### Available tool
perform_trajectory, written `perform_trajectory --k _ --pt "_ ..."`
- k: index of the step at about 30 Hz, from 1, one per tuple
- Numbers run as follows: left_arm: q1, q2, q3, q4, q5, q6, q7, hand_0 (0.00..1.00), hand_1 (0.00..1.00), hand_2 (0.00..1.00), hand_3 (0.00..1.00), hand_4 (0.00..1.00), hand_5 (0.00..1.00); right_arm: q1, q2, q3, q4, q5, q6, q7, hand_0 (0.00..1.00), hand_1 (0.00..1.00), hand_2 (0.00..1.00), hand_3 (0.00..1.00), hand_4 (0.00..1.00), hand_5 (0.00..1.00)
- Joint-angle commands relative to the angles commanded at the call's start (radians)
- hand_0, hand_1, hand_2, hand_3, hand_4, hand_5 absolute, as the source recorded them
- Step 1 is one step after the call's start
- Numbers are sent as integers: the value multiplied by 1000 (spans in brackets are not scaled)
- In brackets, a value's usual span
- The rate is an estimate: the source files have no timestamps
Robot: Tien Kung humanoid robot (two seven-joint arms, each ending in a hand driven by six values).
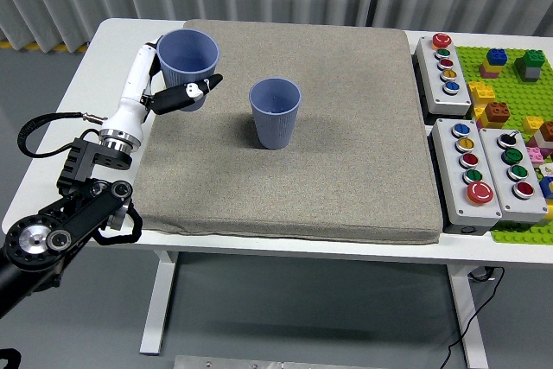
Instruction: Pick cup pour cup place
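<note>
Left hand (pixel 177 92), upper left of frame, fingers curled around the side wall of a blue cup (pixel 187 60); thumb and dark fingertips (pixel 207 82) wrap the lower body. Cup upright, mouth up, over the left edge of the grey mat (pixel 346 170); cannot tell whether its base touches the mat. Second blue cup (pixel 275 112) stands upright near frame centre, well apart from the held one, contents not visible. Right hand out of view. Button boxes (pixel 484 166) and brick board (pixel 518 75) sit at right, clear of the work. Judgement: cup looks thin-walled, ribbed, light, likely plastic; it should flex under a hard squeeze and tip easily if released off level. Best hold is mid-to-lower wall, where it is stiffest, with moderate pressure. Ribbing should help against slip.
</note>
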Motion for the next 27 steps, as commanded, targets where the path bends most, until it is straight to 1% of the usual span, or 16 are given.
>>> perform_trajectory --k 2,3,4,5,6,8,10,11,15,18,19,25,27 --pt "20 -22 5 14 6 10 -14 524 496 505 561 859 227 1 0 -1 0 5 -1 0 641 609 516 596 2 2" --pt "26 -28 5 17 4 11 -19 524 496 505 561 859 227 1 0 -1 0 5 -1 0 641 609 516 596 2 2" --pt "38 -43 2 24 -12 21 -34 524 501 506 562 859 234 0 0 0 0 3 -1 0 641 609 516 596 2 2" --pt "42 -48 1 27 -17 24 -38 524 501 506 562 859 234 0 1 0 0 2 -1 0 641 609 516 596 2 2" --pt "53 -62 0 35 -30 29 -46 524 501 506 562 859 234 -1 1 1 1 1 0 0 641 609 516 596 2 2" --pt "69 -80 2 47 -46 36 -61 524 501 506 562 859 234 -1 2 2 1 -1 0 0 641 609 516 596 2 2" --pt "83 -92 6 54 -63 46 -79 535 511 512 561 854 238 -2 3 3 1 -2 0 -1 642 609 516 596 2 2" --pt "89 -97 8 57 -71 52 -87 535 511 512 561 854 238 -2 3 3 1 -2 0 -1 642 609 516 596 2 2" --pt "105 -110 26 66 -143 94 -152 535 511 512 561 854 238 0 4 5 1 -6 2 -3 642 609 516 596 2 2" --pt "108 -115 38 73 -172 115 -188 545 511 511 557 850 245 2 6 6 2 -10 3 -4 642 609 517 596 2 2" --pt "109 -119 46 82 -177 128 -209 545 511 511 557 850 245 3 6 6 2 -10 4 -4 642 609 517 596 2 2" --pt "110 -128 77 109 -216 140 -247 560 526 517 557 850 259 5 5 6 2 -14 5 -4 641 609 516 595 2 2" --pt "109 -131 87 119 -221 140 -251 560 526 517 557 850 259 5 5 7 2 -17 6 -4 641 609 516 595 2 2"
